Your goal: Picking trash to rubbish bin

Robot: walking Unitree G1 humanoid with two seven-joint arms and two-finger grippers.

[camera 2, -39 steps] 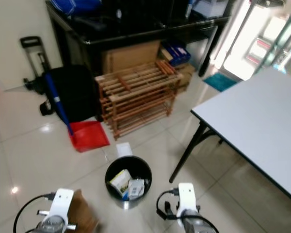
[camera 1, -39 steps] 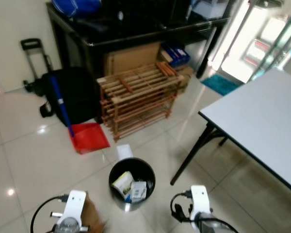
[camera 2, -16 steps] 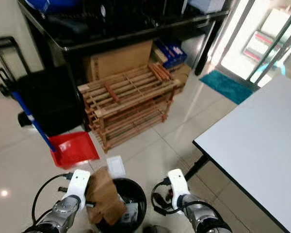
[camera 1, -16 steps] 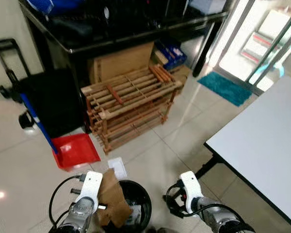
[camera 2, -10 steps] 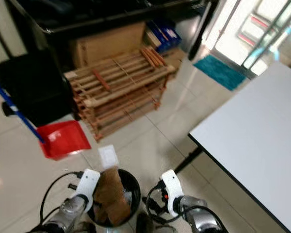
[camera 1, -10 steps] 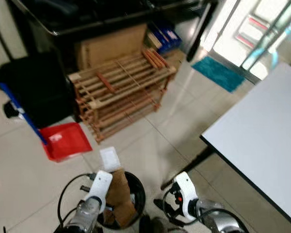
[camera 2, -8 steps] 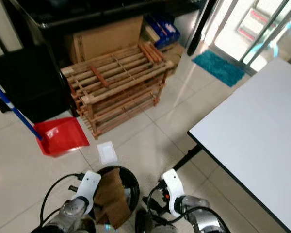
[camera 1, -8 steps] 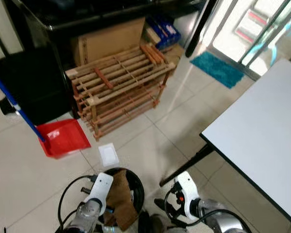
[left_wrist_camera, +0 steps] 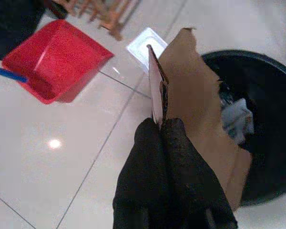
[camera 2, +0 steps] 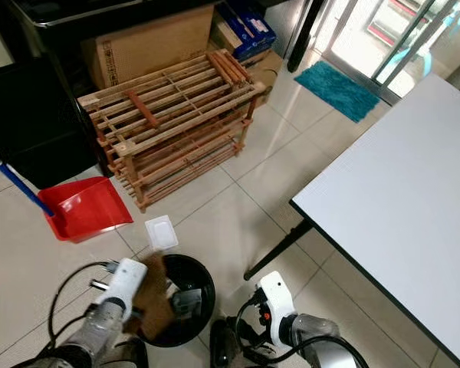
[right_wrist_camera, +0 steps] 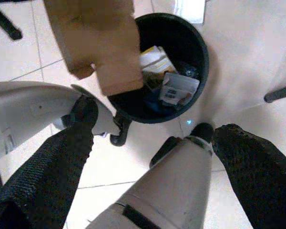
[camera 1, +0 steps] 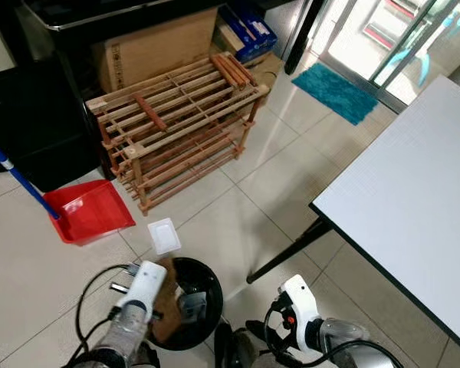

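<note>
A black round rubbish bin (camera 1: pixel 203 285) stands on the tiled floor just before me, with paper and packaging trash (right_wrist_camera: pixel 171 88) inside. My left gripper (left_wrist_camera: pixel 160 128) is shut on a torn brown cardboard piece (left_wrist_camera: pixel 200 109), which hangs over the bin's left rim (camera 1: pixel 162 307). In the right wrist view the cardboard (right_wrist_camera: pixel 100 43) hangs above the bin (right_wrist_camera: pixel 195 38). My right gripper (right_wrist_camera: pixel 157 119) is open to the right of the bin, its fingers wide apart and holding nothing. A small white tray (camera 1: pixel 163 234) lies on the floor just beyond the bin.
A red dustpan (camera 1: pixel 88 211) with a blue handle lies to the left. A wooden slatted rack (camera 1: pixel 172 126) stands ahead before a cardboard box and a dark desk. A white table (camera 1: pixel 414 192) with black legs fills the right. Bare tiles lie between rack and table.
The camera has moved forward and tilted down over the bin. The cardboard in my left gripper has moved across, over the bin's left rim.
</note>
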